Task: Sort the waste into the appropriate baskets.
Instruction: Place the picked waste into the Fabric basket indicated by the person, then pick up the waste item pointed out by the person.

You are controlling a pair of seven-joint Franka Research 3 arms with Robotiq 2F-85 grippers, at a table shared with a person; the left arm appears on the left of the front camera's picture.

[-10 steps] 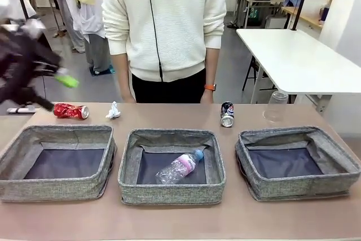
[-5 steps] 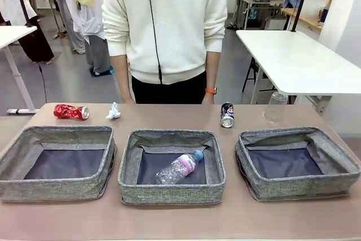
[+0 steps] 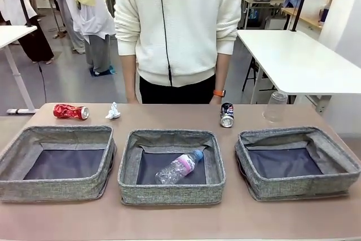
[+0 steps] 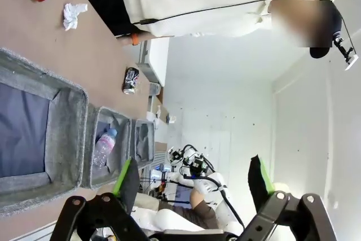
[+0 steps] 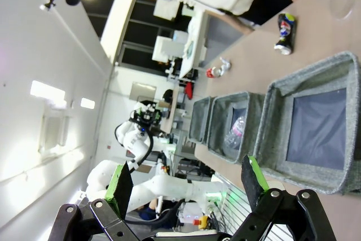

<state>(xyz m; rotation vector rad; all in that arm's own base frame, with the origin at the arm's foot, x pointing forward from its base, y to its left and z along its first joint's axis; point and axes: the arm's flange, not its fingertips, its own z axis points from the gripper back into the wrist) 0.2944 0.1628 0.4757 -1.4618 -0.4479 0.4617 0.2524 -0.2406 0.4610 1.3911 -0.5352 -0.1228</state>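
- We saw the left gripper point(image 4: 192, 179) held up off the table point(image 3: 169, 221), its green-padded fingers spread wide with nothing between them.
- The right gripper point(image 5: 187, 180) was lifted in the same way, fingers far apart and empty.
- Three grey woven bins sat in a row on the near half of the table: the left basket point(image 3: 56, 131), the middle basket point(image 3: 169, 135) and the right basket point(image 3: 293, 134).
- The clear plastic bottle point(image 3: 179, 167) lay on its side in the middle basket, its blue cap towards the far right.
- The crushed red can point(image 3: 71, 111) lay on the table beyond the left basket's far edge, with the crumpled white paper point(image 3: 113, 110) near it on the right, not touching.
- The dark blue-black can point(image 3: 227, 114) lay beyond the gap between the middle and right baskets.
- The clear plastic cup point(image 3: 276, 106) stood beyond the right basket.
- A person point(image 3: 177, 26) in a white sweater stood at the far edge, arms hanging.
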